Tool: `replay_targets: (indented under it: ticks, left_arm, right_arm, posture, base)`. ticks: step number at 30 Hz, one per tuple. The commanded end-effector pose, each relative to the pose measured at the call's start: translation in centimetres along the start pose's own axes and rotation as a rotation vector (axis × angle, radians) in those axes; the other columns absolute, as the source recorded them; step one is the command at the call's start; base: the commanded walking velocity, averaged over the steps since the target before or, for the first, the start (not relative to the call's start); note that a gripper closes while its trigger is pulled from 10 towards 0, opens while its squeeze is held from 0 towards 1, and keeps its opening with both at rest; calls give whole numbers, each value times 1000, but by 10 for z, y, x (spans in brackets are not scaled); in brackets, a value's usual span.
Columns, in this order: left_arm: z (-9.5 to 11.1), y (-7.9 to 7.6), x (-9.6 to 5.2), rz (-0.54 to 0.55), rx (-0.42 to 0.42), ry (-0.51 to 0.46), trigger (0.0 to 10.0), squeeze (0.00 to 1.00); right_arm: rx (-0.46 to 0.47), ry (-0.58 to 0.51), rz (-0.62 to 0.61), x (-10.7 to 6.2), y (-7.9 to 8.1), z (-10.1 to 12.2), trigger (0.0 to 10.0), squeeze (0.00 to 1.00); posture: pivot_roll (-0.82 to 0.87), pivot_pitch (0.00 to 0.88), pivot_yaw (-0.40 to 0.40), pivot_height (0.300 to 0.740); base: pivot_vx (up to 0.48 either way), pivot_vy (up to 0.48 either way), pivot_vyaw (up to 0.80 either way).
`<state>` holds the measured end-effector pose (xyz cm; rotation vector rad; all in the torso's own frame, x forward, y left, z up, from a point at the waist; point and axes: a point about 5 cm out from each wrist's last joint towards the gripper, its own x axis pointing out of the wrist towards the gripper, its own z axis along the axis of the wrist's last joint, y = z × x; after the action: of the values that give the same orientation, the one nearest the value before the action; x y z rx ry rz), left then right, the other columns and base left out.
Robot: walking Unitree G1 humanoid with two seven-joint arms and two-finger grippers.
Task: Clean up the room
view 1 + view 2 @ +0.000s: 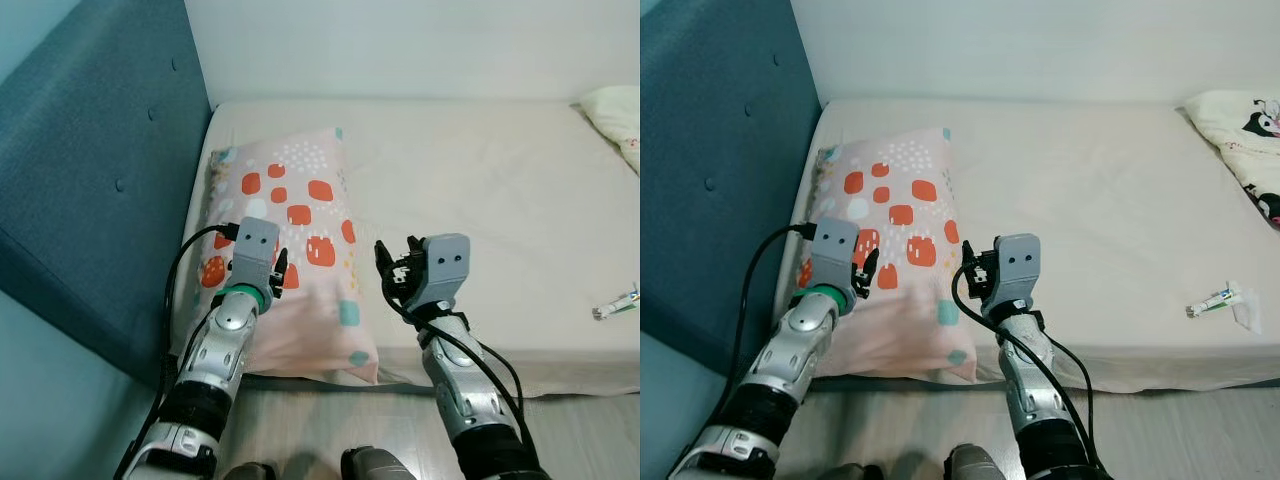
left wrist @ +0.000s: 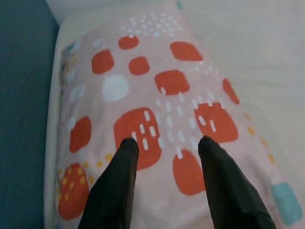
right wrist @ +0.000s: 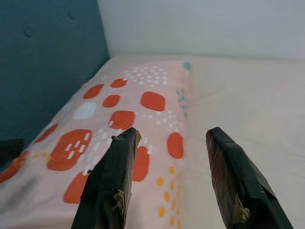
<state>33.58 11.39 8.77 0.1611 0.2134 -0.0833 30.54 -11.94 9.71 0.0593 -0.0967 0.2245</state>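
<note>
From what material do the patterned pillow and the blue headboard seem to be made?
The pink pillow looks like soft woven fabric, probably cotton, matte: it shows a printed pattern of red patches and dots, and its surface sags and wrinkles. The headboard looks like padded upholstery in matte teal cloth: button dimples dent its surface. The exact fibre of either cannot be told.

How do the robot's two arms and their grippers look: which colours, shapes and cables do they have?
Both arms are silver metal with black joint sections. The left gripper has a grey box housing with two small dark dots, a green ring below it, and long black fingers. A black cable loops beside the arm. The right gripper has the same grey housing, black cables, and fingers with worn tape.
</note>
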Motion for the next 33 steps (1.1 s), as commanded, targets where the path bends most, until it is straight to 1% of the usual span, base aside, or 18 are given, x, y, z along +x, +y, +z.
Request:
replay_targets:
  ticks: [1,4,5,6,7,9,12,15,16,17,19,23,26,29,30,32,33]
  left_arm:
    - [-6,3,3,21,-18,40,10000,0]
    - [-8,7,7,36,-36,67,10000,27]
    - [-10,10,9,51,-50,89,10000,196]
    - [-10,10,9,51,-50,89,10000,196]
    - [-14,16,12,65,-67,126,10000,1000]
    - [-14,16,12,65,-67,126,10000,1000]
    - [-22,24,14,96,-77,168,10000,1000]
    - [-23,26,14,107,-79,177,10000,1000]
    - [-24,28,15,122,-56,186,10000,1000]
    - [-24,28,15,122,-56,186,10000,1000]
    - [-27,27,16,112,-25,211,10000,1000]
    - [-29,28,17,112,-27,227,10000,1000]
    - [-31,27,19,113,-43,250,10000,1000]
    - [-33,26,20,111,-69,276,10000,1000]
    - [-33,26,20,111,-69,276,10000,1000]
    - [-34,24,20,110,-83,285,10000,1000]
    - [-34,24,20,110,-83,285,10000,1000]
  right_arm:
    - [19,14,19,0,4,-4,10000,0]
    - [33,28,30,1,6,-7,10000,0]
    - [43,38,36,2,7,-9,10000,0]
    - [43,38,36,2,7,-9,10000,0]
    - [51,53,43,2,9,-12,10000,0]
    - [51,53,43,2,9,-12,10000,0]
    - [58,60,30,5,9,-13,10000,0]
    - [61,61,27,5,9,-13,10000,0]
    - [65,69,33,7,10,-14,10000,0]
    - [65,69,33,7,10,-14,10000,0]
    - [68,71,38,9,11,-13,10000,0]
    - [65,66,35,11,10,-12,10000,0]
    - [56,25,-1,11,0,-1,10000,0]
    - [-7,-23,-20,7,-14,12,10000,0]
    - [-7,-23,-20,7,-14,12,10000,0]
    - [-35,-41,-34,3,-23,17,10000,0]
    - [-35,-41,-34,3,-23,17,10000,0]
  posture:
    - [-57,37,19,740]
    - [-53,46,18,740]
    - [-54,56,24,740]
    - [-54,56,24,740]
    - [-64,76,34,740]
    - [-64,76,34,740]
    - [-56,115,34,740]
    - [-56,115,34,740]
    - [-45,139,35,740]
    - [-45,139,35,740]
    - [-45,159,37,740]
    - [-52,170,36,740]
    - [-82,196,28,740]
    - [-119,215,23,740]
    - [-119,215,23,740]
    - [-136,231,23,740]
    - [-136,231,23,740]
  base:
    - [0,0,0]
    - [0,0,0]
    - [0,0,0]
    - [0,0,0]
    - [0,0,0]
    - [0,0,0]
    - [0,0,0]
    - [0,0,0]
    - [0,0,0]
    - [0,0,0]
    - [0,0,0]
    - [0,0,0]
    - [0,0,0]
    - [0,0,0]
    - [0,0,0]
    - [0,0,0]
    - [0,0,0]
